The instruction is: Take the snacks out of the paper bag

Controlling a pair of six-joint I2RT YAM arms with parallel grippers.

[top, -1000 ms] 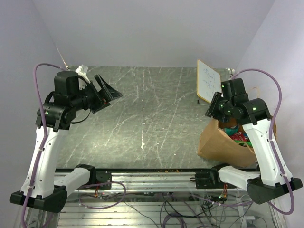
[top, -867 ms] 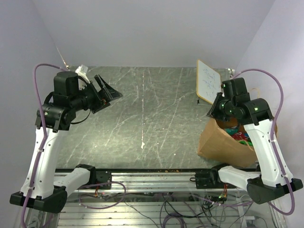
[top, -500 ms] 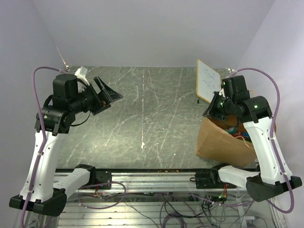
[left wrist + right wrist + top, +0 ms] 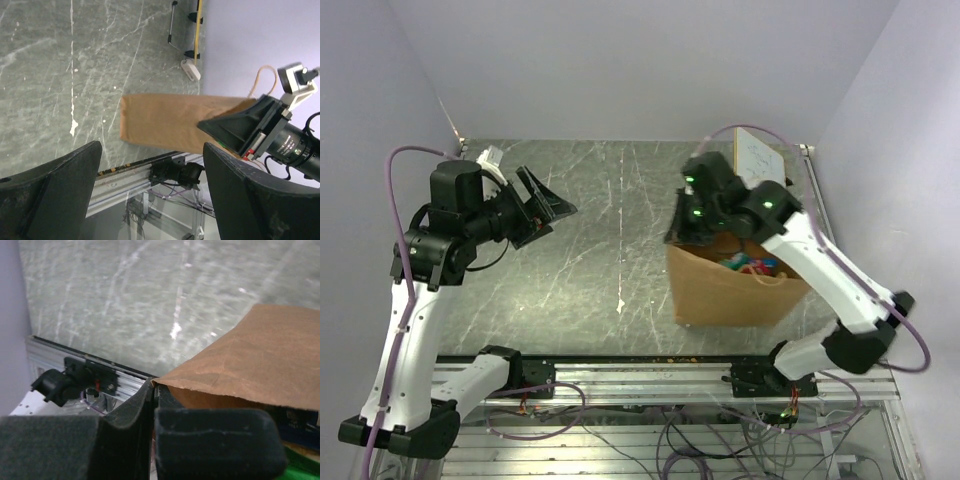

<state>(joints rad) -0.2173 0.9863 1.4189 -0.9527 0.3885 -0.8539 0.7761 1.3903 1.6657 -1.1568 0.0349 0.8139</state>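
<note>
On marble table, right gripper pinches rim of paper bag.

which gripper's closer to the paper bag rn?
Right. The right gripper is shut on the rim of the paper bag, at its left corner. The left gripper hangs open above the left side of the table, well apart from the bag.

Overhead down on table, left wrist far, right wrist near shared paper bag
</note>
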